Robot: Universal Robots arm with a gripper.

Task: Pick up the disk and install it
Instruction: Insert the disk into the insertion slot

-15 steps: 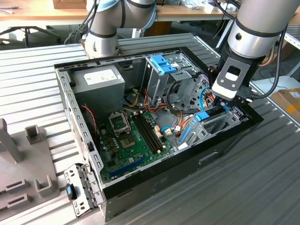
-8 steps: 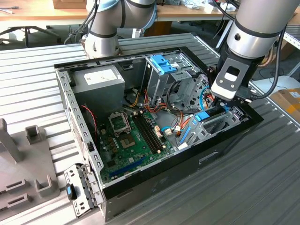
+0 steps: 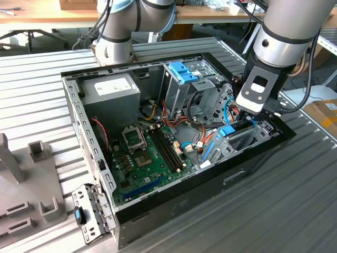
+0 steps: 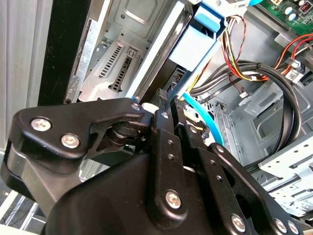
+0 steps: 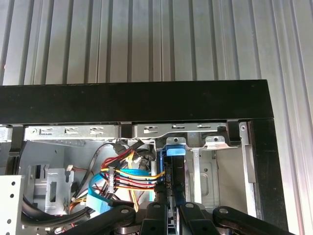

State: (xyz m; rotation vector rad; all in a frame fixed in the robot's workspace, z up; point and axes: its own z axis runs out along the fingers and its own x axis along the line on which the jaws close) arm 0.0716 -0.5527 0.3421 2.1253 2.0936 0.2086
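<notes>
Grey ribbed counter: carries everything in the scene.
Black computer case: lies on its side on the counter, open side up.
Blue-framed disk: stands on edge inside the case, in the bay just beside the wall at the exterior view's right. Both wrist views show its light-blue bracket at the end away from the fingers.
Black end effector: reaches into the case from above. Its two fingers are clamped on the disk, one on each flat face.
Green motherboard: flat on the case floor, on the exterior view's left of the disk.
Grey power-supply box: in the far corner of the case, well apart from the disk.
Metal drive cage: upright, blue tabs on top, between the power-supply box and the end effector.
Coloured cables: red, yellow, orange and a flat blue one, bundled just beside the disk.
Grey fixture: on the counter outside the case, at the exterior view's left.
</notes>
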